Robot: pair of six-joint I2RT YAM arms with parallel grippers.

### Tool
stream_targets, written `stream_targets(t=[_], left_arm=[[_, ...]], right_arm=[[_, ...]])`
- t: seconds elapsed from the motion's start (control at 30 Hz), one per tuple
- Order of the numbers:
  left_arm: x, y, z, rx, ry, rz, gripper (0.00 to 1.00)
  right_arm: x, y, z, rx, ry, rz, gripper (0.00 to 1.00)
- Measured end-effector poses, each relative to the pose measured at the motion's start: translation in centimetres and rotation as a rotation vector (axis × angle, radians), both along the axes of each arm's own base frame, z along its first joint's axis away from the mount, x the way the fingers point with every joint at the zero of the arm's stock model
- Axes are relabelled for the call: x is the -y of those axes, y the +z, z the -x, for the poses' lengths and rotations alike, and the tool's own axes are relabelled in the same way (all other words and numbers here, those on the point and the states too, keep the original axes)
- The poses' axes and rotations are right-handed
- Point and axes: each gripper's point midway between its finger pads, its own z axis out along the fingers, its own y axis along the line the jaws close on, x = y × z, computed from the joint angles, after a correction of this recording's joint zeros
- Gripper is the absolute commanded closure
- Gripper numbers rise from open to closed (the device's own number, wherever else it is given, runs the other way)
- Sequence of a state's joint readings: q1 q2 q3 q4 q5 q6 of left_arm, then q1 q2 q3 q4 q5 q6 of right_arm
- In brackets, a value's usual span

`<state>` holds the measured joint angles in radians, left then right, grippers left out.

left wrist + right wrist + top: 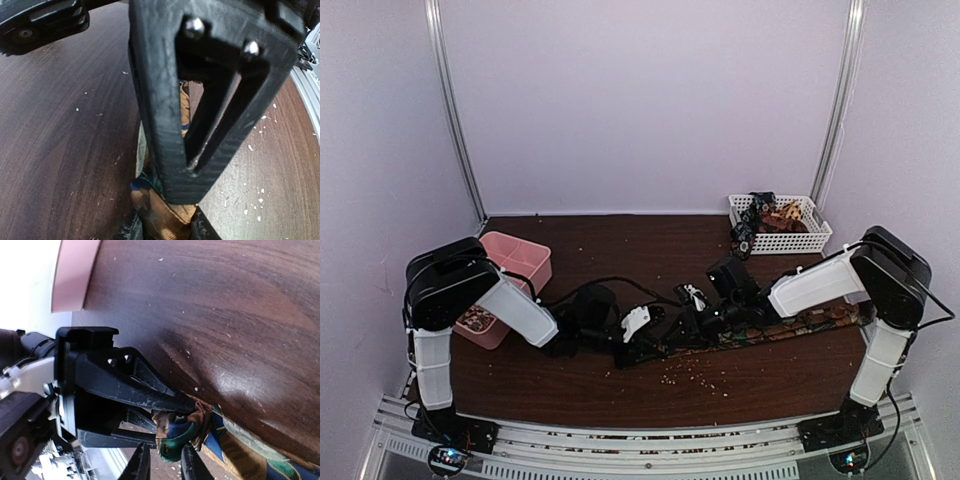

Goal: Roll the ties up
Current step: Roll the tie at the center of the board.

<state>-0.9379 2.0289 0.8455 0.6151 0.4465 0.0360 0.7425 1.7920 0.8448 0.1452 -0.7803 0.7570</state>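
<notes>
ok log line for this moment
tie: flat, one end curled | left gripper: opening at tie | right gripper: straddles curl, grip unclear

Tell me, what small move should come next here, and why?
Probably turn the folded end one more wrap along the tie: both arms' jaws meet there, only a small fold exists, and most of it lies flat on the table.

tie (pixel 800 328): brown-green pattern | flat on table (pixel 620 240), left end bunched | other ties (pixel 760 212): basket (pixel 810 243)
</notes>
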Motion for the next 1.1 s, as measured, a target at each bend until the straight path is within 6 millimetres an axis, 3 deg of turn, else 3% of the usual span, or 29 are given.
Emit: stream_targets(t=[0.1,0.17,0.33,0.4,0.5,0.83,0.93,1.1], left_arm=[[0.0,0.0,0.0,0.000,0.000,-0.003,0.65],[-0.1,0.0,0.0,0.002,0.003,-0.006,0.58],[-0.9,-0.2,0.1,0.008,0.022,-0.032,0.34],[-1.9,0.0,0.3,0.010,0.045,-0.048,0.18],[-3.5,1.3,0.5,0.034,0.087,-0.052,0.03],[-6.4,12.3,-2.2,0.254,0.338,0.155,0.02],[-7.7,12.8,-2.3,0.267,0.409,0.256,0.02],[-7.6,9.1,-2.8,0.206,0.421,0.190,0.02]], right_arm=[[-0.1,-0.5,0.0,0.002,0.011,0.019,1.00],[0.0,-0.7,-0.1,0.007,0.014,0.034,1.00],[0.4,-1.3,0.0,0.013,0.020,0.061,1.00],[0.5,-1.3,-0.1,0.020,0.022,0.064,1.00],[0.7,-1.5,-0.2,0.024,0.021,0.069,1.00],[1.2,-2.0,-0.5,0.016,0.008,0.075,1.00],[1.3,-2.1,-0.5,0.014,0.009,0.076,1.00],[1.3,-2.3,-0.6,0.010,0.011,0.073,1.00]])
